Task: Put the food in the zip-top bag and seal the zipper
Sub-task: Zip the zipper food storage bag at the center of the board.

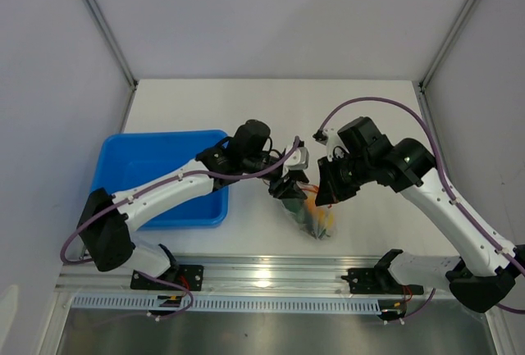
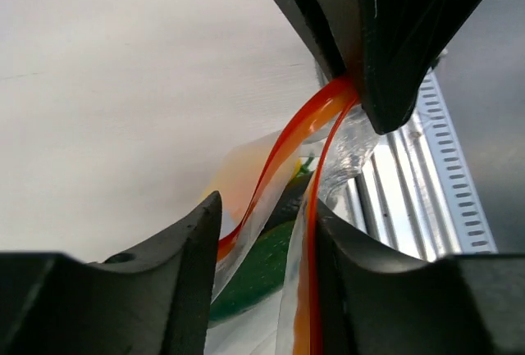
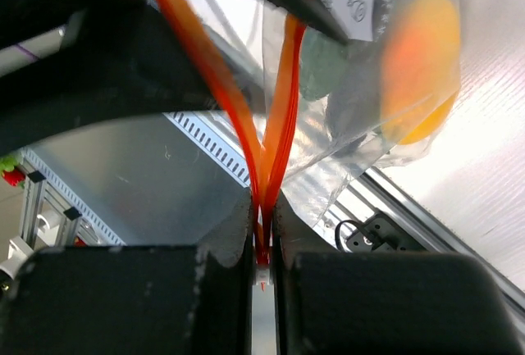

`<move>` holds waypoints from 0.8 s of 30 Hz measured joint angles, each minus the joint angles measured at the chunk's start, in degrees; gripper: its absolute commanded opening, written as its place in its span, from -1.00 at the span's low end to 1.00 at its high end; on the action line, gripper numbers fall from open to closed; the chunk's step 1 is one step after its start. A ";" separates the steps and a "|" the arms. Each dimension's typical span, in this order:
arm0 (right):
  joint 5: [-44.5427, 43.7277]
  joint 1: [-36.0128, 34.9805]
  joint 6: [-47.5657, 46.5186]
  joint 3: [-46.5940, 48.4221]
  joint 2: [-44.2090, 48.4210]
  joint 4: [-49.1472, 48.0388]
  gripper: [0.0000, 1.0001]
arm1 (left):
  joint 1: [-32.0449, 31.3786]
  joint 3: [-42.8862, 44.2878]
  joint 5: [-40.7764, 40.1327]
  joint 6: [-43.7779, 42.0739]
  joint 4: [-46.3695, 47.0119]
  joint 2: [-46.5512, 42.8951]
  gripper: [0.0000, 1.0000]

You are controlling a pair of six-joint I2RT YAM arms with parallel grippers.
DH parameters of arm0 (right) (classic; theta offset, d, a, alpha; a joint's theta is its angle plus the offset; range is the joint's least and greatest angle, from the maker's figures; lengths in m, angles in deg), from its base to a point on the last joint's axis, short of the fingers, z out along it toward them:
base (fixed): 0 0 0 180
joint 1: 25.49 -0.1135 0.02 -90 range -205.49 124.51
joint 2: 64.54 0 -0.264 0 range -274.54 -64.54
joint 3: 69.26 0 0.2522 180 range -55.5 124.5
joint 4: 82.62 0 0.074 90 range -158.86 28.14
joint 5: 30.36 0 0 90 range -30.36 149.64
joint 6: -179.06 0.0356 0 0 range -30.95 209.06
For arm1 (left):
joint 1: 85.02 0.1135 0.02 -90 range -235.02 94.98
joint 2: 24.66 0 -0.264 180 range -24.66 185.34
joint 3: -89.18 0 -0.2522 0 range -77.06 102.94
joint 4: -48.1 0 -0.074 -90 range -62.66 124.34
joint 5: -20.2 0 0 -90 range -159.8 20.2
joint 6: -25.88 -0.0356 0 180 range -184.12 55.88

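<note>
The top view looks down from high above the zip-top bag [image 1: 316, 220]; both wrist views sit tight against that bag, facing each other along its orange zipper [image 2: 283, 152], which both share

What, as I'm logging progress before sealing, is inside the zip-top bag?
Through the clear zip-top bag, a rounded yellow-orange piece and dark green pieces show. Their count is unclear: they overlap, and crinkled plastic blurs the rest.

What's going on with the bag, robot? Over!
Right gripper shut on zipper. Left gripper open, straddling both zipper strips. Food inside zip-top bag, mouth unsealed. Nothing in the way.
</note>
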 measured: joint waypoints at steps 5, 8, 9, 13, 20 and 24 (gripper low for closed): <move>0.70 -0.02 -1.51 0.00 -0.81 0.09 -1.00 | -0.02 0.22 -3.43 1.03 -1.99 -1.09 -0.61; 0.81 0.00 -2.34 0.00 -1.64 0.04 -1.00 | -0.02 0.63 -4.39 2.51 -3.67 -1.09 -0.91; 0.76 -0.02 -2.51 0.00 -1.99 0.04 -0.72 | -0.02 0.70 -4.46 3.02 -4.07 -1.09 -0.99; 0.17 0.72 -2.82 0.72 -3.80 -0.20 -0.05 | -0.04 0.70 -5.03 5.66 -5.22 -1.11 -0.99; 0.85 7.39 -3.41 -2.01 -2.21 -5.09 0.05 | -0.09 3.80 -10.78 13.92 -11.32 -1.42 -0.99; 2.89 11.45 -3.26 -8.00 2.27 -9.84 -0.05 | -0.07 6.86 -12.79 21.20 -14.34 -1.40 -0.99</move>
